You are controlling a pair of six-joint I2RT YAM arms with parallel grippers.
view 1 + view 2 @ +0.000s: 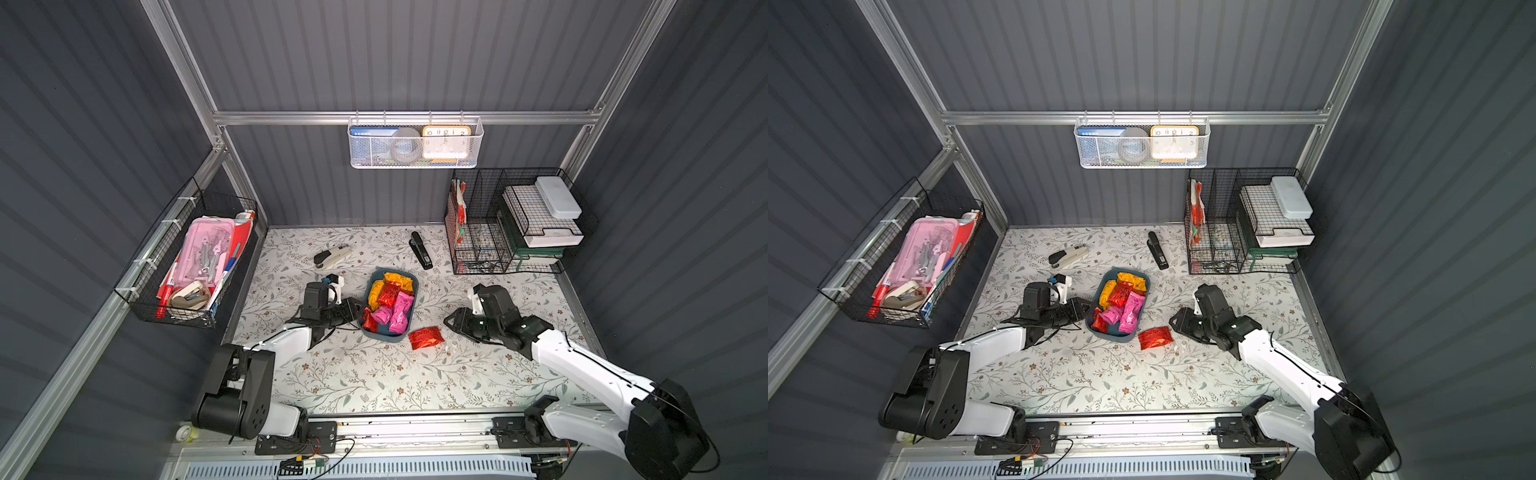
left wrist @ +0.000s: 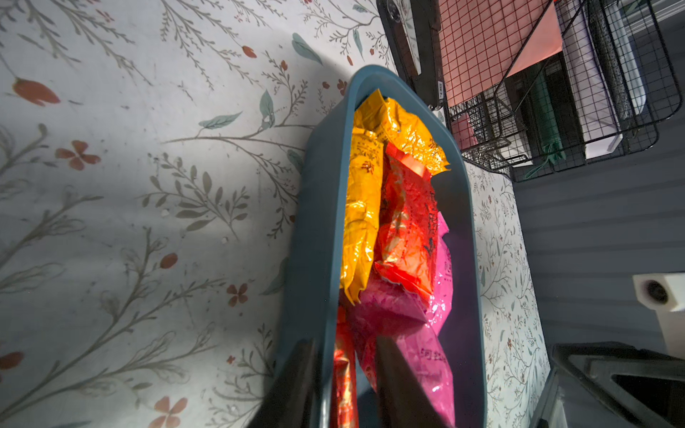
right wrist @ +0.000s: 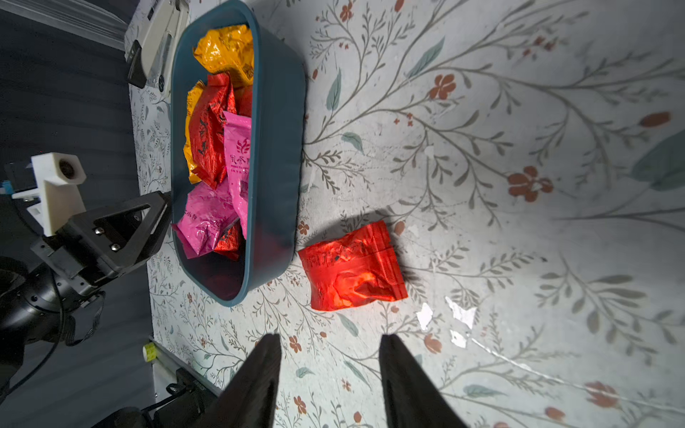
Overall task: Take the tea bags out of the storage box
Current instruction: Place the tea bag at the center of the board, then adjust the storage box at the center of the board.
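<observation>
Dark grey ribbed walls (image 1: pixel 395 54) close in a table (image 1: pixel 374 382) with a pale floral cover, brightest on the near side of the left hand (image 1: pixel 360 311). Well beyond that hand an aluminium rail (image 1: pixel 291 117) crosses the back wall

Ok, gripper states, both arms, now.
Left gripper: jaws astride the storage box wall; grip cannot be told.
Right gripper: open, holding nothing.

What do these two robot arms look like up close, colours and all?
The left arm and right arm have white shells between bulky black joints, with thin black cables along them. The left end effector and right end effector are black, each with two tapering wedge-shaped fingers; a white block sits on each wrist.
</observation>
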